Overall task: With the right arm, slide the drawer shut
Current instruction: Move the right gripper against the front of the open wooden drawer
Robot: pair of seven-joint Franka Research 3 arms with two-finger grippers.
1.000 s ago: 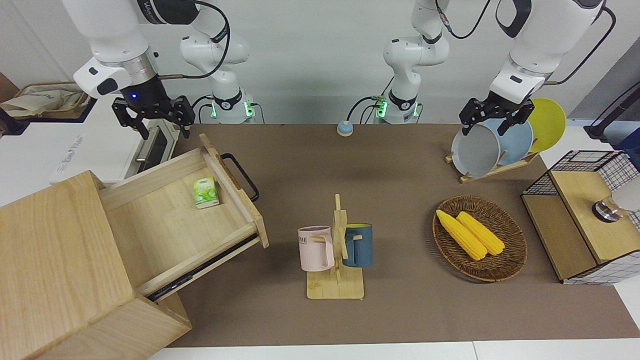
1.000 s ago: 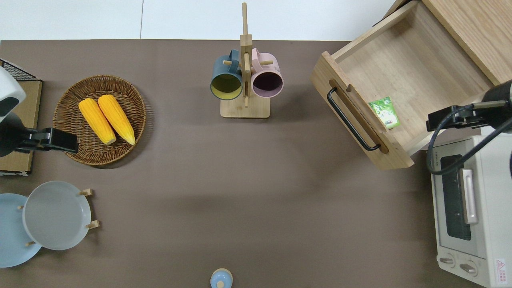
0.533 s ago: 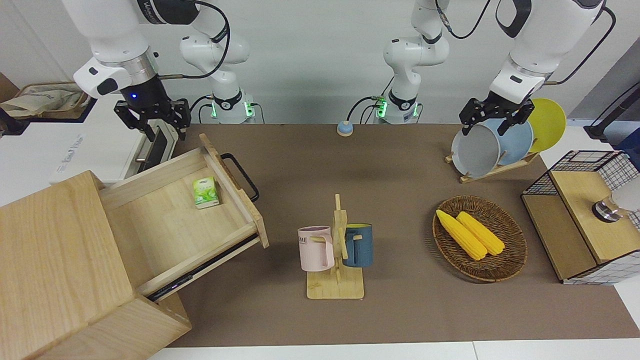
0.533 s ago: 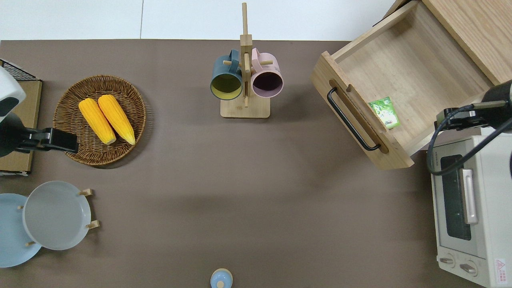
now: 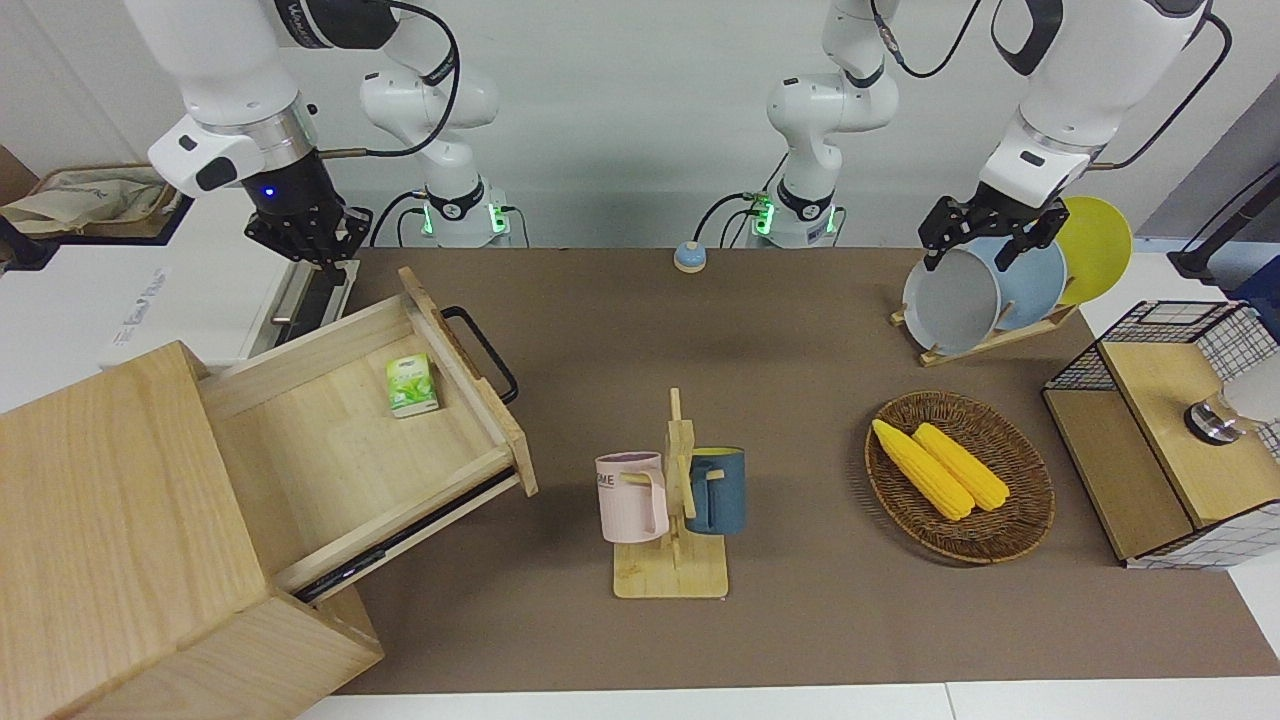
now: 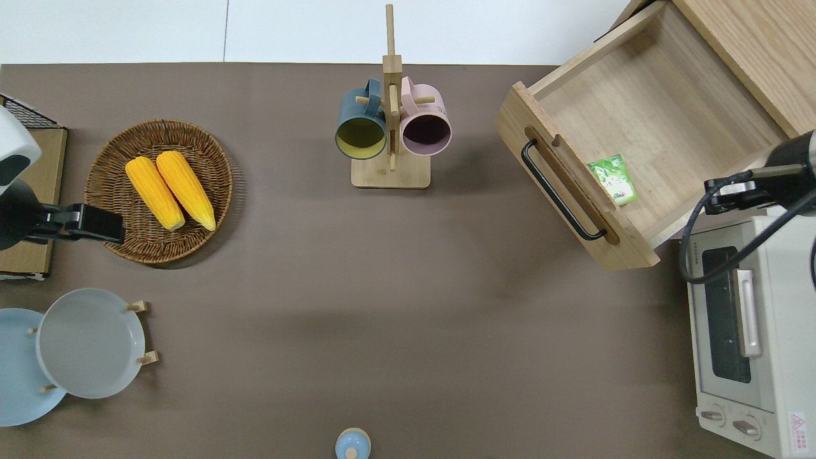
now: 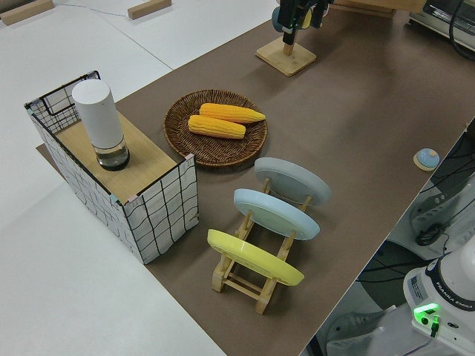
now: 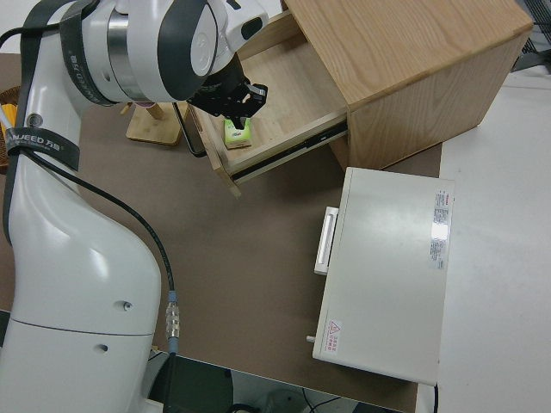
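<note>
The drawer [image 5: 330, 440] [image 6: 644, 121] stands pulled far out of the light-wood cabinet [image 5: 110, 520] at the right arm's end of the table. Its black loop handle [image 5: 482, 350] [image 6: 561, 191] faces the table's middle. A small green packet [image 5: 411, 385] [image 6: 613, 180] lies inside, against the front panel. My right gripper [image 5: 318, 248] [image 6: 723, 196] [image 8: 245, 99] hangs shut and empty over the drawer's side wall nearest the robots, at the toaster oven's edge. It touches nothing. The left arm is parked, its gripper [image 5: 985, 245] open.
A white toaster oven [image 6: 752, 331] [image 8: 387, 267] sits nearer to the robots than the drawer. A mug stand [image 5: 672, 500] holds two mugs mid-table. A corn basket [image 5: 960, 475], a plate rack [image 5: 990, 285] and a wire-framed box [image 5: 1170, 430] lie toward the left arm's end.
The right gripper's fingers have gone from wide open to shut, and it has drawn slightly toward the toaster oven. Drawer and left arm have not moved.
</note>
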